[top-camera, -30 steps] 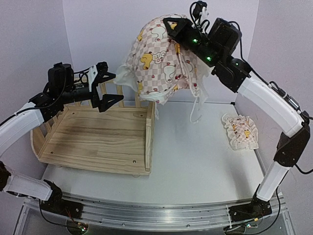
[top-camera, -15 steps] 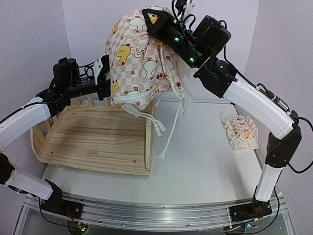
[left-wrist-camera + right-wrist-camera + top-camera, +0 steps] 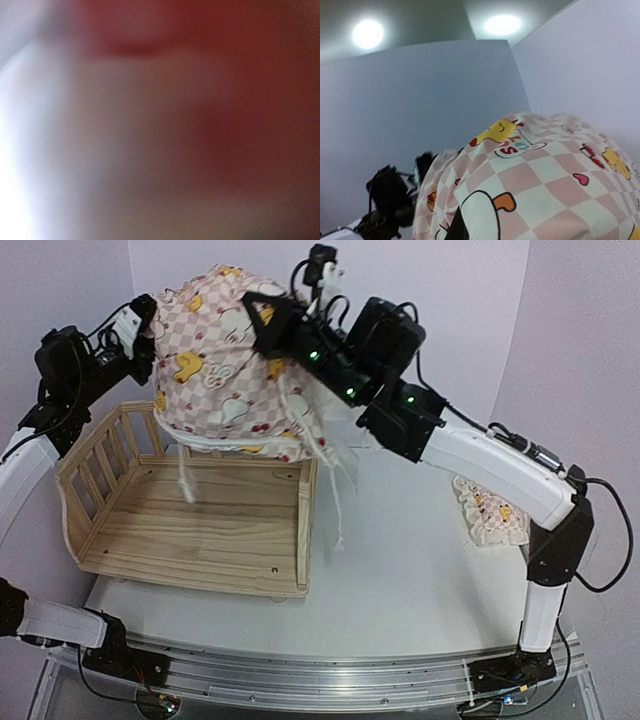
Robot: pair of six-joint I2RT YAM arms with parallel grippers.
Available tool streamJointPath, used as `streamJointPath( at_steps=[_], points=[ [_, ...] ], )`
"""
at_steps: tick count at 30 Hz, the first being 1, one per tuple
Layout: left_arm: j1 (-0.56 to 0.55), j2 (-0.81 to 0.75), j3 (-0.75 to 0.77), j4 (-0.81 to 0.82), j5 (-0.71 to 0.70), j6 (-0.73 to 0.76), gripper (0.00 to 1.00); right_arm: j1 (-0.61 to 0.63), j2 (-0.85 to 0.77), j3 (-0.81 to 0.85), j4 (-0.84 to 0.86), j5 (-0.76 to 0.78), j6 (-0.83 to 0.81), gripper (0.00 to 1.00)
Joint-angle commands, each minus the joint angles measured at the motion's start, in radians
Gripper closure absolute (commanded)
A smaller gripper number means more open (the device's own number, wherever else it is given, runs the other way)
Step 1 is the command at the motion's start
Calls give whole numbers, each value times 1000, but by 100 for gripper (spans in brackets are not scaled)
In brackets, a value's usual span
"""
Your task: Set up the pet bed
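The left gripper (image 3: 138, 328) is seen pressed together on the left edge of the pink-and-white checkered fabric cushion printed with yellow ducks and red hearts (image 3: 215, 370). Its own wrist view is filled by a red and white blur in which nothing can be made out. The right gripper (image 3: 268, 332) is closed on the cushion's upper right edge, so that the cushion is held aloft between the two arms, bunched and billowing up in the middle. White ties (image 3: 336, 495) are left dangling from its lower hem. In the right wrist view, short red and teal lettering (image 3: 514, 145) is printed beside a yellow duck, but it cannot be read. Directly beneath the cushion, the large light-wood pet bed with slatted railing sides and a plank floor (image 3: 200, 530) is set upright on the left half of the white table (image 3: 420, 580). A small matching checkered pillow (image 3: 492, 512) is laid on the table's right side, well apart from the bed.
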State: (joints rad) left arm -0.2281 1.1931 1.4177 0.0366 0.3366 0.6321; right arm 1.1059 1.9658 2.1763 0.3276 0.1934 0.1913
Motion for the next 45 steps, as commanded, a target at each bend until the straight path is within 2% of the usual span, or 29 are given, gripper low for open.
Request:
streamJointPath(
  at_steps=[1, 3, 7, 9, 12, 15, 19, 22, 25, 27, 32, 36, 38, 45],
  points=[
    [238, 57, 45, -27, -70, 76, 100, 129, 122, 32, -37, -135, -102, 100],
    [315, 83, 4, -30, -77, 104, 100, 172, 169, 29, -68, -167, -124, 89],
    [342, 97, -103, -30, -94, 201, 100, 212, 221, 48, -223, -256, -140, 48],
    [341, 106, -122, -28, -97, 218, 100, 213, 189, 26, -287, -252, -142, 33],
    [343, 136, -122, -14, -139, 253, 100, 213, 71, -76, -329, -216, -170, 15],
    [344, 153, -126, 14, -158, 310, 100, 213, -67, -146, -437, -83, -182, 8],
    [345, 181, -119, 25, -178, 363, 100, 190, -218, -202, -613, 223, -111, 7],
    [345, 200, -131, 38, -161, 408, 100, 74, -267, -216, -827, 326, 103, 16],
    [343, 210, -138, 54, -141, 448, 100, -77, -271, -251, -972, 280, 340, 26],
    [342, 217, -131, 61, -135, 461, 100, -105, -227, -202, -1036, 293, 367, 28],
    [337, 211, -127, 59, -118, 477, 100, -107, -74, -3, -1173, 256, 402, 25],
    [332, 199, -145, 53, -110, 483, 100, -107, 8, 31, -1187, 193, 450, 21],
    [331, 197, -158, 51, -110, 491, 100, -108, 38, 35, -1192, 209, 463, 27],
    [314, 198, -167, -3, -74, 501, 100, -107, 53, 7, -1199, 328, 471, 66]
  ],
)
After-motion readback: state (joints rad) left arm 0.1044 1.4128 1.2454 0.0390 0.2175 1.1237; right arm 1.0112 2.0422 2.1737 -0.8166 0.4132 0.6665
